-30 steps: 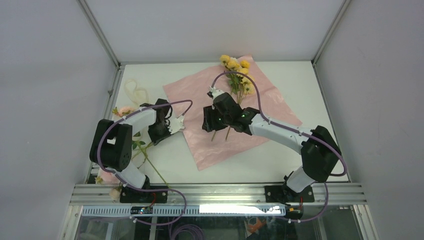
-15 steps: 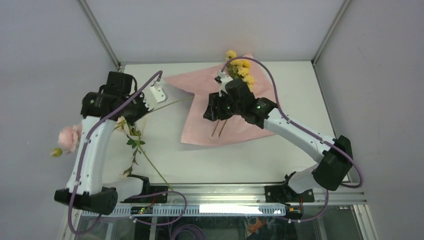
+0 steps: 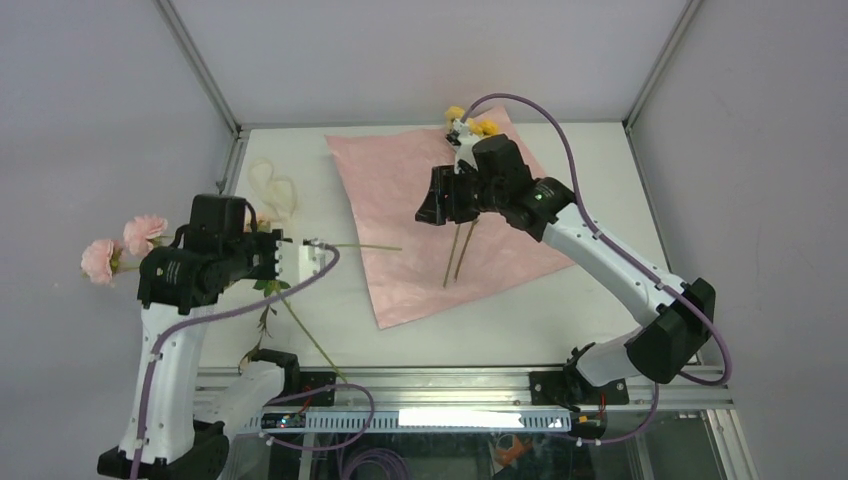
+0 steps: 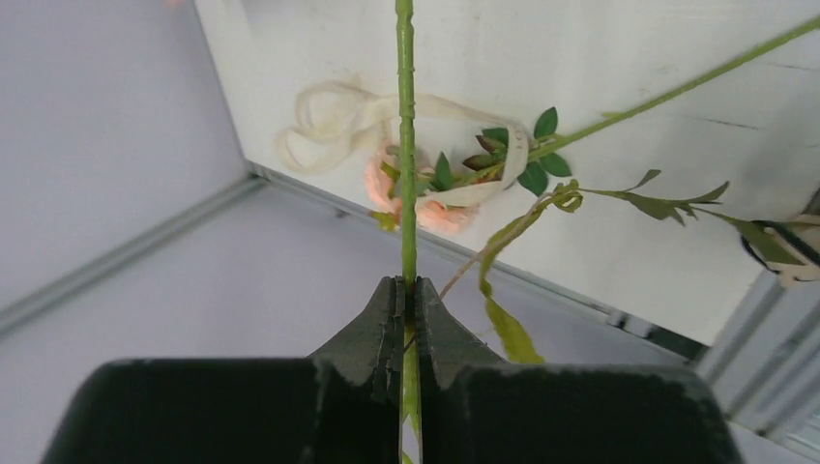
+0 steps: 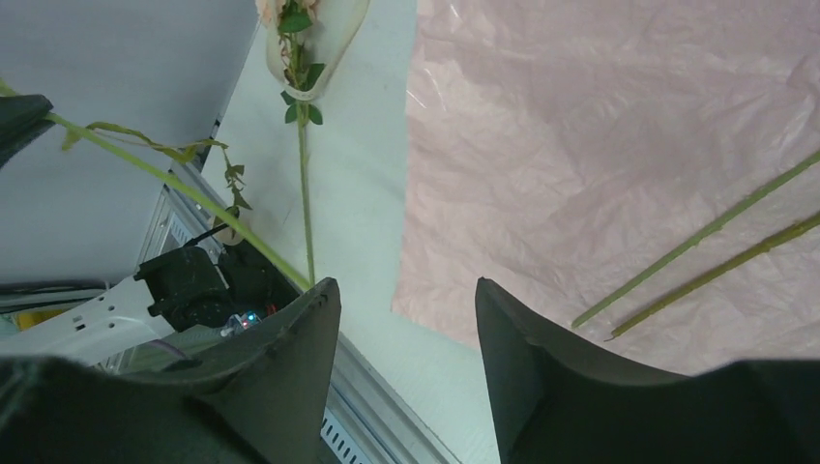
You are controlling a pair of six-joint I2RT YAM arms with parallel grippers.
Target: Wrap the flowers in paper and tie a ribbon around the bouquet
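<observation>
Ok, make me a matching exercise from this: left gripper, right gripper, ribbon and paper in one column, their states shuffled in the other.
Things:
1. left gripper
2. right gripper
3. ribbon
4. paper

States:
A. spread flat, pink side up
B. shut on a green flower stem
C. open, holding nothing
D. lying looped on the table

Pairs: 1-B, 2-C, 3-D, 4-A

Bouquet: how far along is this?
Early. Done: paper lies flat, pink side up, with yellow flowers lying on it. In hand: left claw is shut on a green stem, held above the table; right claw hangs open over the paper. Left: place it, wrap, tie the ribbon, which lies loose at the far left.
</observation>
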